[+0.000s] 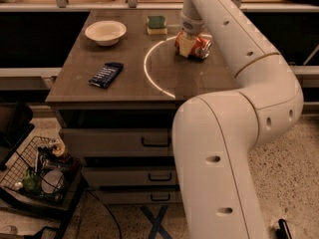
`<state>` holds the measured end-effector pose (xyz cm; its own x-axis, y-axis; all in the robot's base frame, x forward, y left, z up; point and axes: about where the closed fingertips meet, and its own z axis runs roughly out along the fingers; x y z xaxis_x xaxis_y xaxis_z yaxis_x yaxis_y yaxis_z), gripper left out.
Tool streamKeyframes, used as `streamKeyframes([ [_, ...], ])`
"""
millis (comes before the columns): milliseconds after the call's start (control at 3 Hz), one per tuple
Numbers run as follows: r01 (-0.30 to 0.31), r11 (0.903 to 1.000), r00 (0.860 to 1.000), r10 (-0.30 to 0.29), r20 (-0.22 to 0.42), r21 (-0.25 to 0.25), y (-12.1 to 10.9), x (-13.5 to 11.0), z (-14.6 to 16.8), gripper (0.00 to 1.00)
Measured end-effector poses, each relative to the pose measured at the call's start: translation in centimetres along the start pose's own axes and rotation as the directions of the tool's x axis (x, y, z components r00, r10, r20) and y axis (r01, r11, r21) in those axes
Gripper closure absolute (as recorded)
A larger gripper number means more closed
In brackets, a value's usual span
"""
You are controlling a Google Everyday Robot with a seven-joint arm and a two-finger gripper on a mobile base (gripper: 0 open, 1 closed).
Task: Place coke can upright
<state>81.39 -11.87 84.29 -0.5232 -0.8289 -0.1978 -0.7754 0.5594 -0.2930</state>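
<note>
The red coke can (pixel 199 47) lies on its side on the brown table top (pixel 124 83), at the back right, just inside a white arc marking. My gripper (pixel 186 45) is down at the can's left end, its pale fingers (pixel 185 44) against the can. My big white arm rises from the lower right and hides the table's right part.
A white bowl (pixel 105 32) sits at the back left. A green and yellow sponge (pixel 156 24) lies at the back middle. A dark blue snack packet (pixel 105 74) lies left of the arc. A wire basket (pixel 37 171) with items stands on the floor at the left, beside the drawers (pixel 149 142).
</note>
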Motion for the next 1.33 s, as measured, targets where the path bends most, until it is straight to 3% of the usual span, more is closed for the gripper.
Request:
streamKeyframes([
  [667, 0.0, 1.0, 1.0, 0.0, 0.0, 0.0, 0.0, 0.0, 0.0, 1.0],
  [1000, -0.077, 0.9968, 0.993, 0.079, 0.086, -0.019, -0.9, 0.9, -4.1, 1.0],
  [1333, -0.164, 0.9864, 0.973, 0.164, 0.16, -0.016, -2.2, 2.2, -9.0, 1.0],
])
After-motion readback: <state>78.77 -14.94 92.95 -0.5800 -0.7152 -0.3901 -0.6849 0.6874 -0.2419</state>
